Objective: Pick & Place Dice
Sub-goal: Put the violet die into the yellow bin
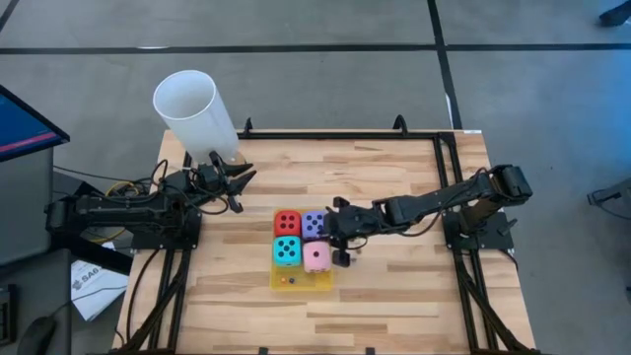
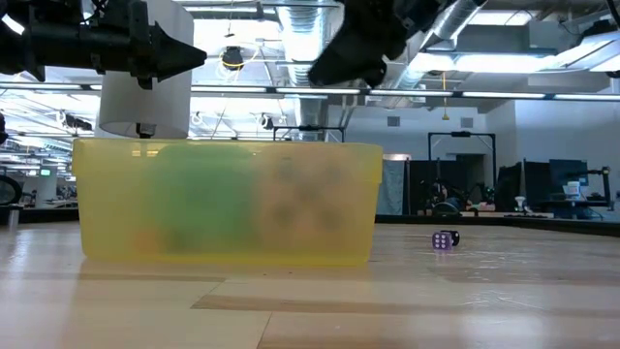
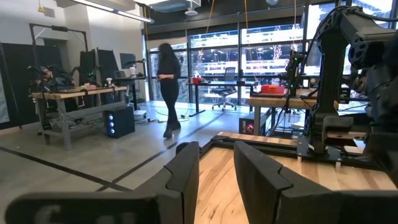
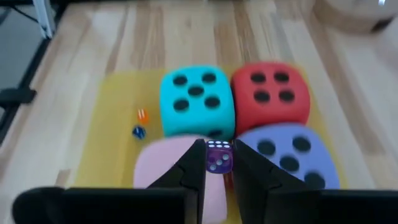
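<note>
We saw the flat yellow tray (image 1: 323, 283) on the worktop (image 1: 394, 296) holding four big dice: the red die (image 4: 271, 92) and the cyan die (image 4: 196, 99) beyond the right fingers (image 4: 219, 177), the purple die (image 4: 292, 152) and the pink die (image 4: 163, 165) just under them. Those fingers pinched a tiny purple die (image 4: 218, 155) between their tips. Two tiny dice (image 4: 140, 123), one orange and one blue, lay in the tray beside the cyan die. Another small purple die (image 2: 444, 239) sat on the worktop outside the tray. The left fingers (image 3: 216, 168) stood slightly apart, gripping nothing, with a white cup (image 1: 195, 110) at that wrist.
</note>
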`<state>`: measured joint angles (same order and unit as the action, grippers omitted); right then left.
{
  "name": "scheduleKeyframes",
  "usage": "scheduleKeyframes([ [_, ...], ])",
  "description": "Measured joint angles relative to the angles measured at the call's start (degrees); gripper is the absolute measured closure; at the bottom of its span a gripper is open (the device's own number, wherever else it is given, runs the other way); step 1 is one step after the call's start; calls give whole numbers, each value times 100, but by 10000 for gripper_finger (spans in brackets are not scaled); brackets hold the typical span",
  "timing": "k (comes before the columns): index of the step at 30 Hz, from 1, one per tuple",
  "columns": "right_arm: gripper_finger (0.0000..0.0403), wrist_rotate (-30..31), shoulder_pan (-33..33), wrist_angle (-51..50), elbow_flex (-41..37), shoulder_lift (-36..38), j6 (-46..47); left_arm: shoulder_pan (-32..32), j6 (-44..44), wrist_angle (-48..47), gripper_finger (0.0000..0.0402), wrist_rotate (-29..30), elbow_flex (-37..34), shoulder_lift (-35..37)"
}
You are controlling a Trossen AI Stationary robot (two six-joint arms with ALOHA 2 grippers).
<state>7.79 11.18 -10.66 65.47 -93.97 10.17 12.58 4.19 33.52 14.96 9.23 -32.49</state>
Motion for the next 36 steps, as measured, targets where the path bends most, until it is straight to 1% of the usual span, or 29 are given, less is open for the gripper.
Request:
scheduleKeyframes([
  [4, 351, 66, 0, 409, -13, -4, -178, 0, 1, -1, 312, -2, 0, 0],
  [10, 351, 468, 0, 704, -15, -4, -281, 0, 2, 0, 312, 0, 0, 0],
  [15, 351, 475, 6, 742, -17, -4, -272, 0, 2, 0, 312, -1, 0, 0],
  [20, 351, 476, 9, 1038, -17, -9, -272, 0, 2, 0, 312, 0, 0, 0],
  [24, 351, 474, 11, 1030, -17, -19, -270, 0, 2, 0, 312, -1, 0, 0],
  [28, 351, 476, 9, 1203, -35, -336, -310, -2, 2, 0, 312, -2, 0, 2],
  [30, 351, 472, 4, 1617, -2, -611, -310, 0, 2, -2, 312, 0, 0, 2],
  [33, 351, 419, 4, 1665, 29, -924, -314, 0, 2, 24, 312, 0, 0, -14],
  [36, 351, 411, 4, 1670, 45, -1032, -312, 0, 2, 30, 312, 0, -2, -42],
])
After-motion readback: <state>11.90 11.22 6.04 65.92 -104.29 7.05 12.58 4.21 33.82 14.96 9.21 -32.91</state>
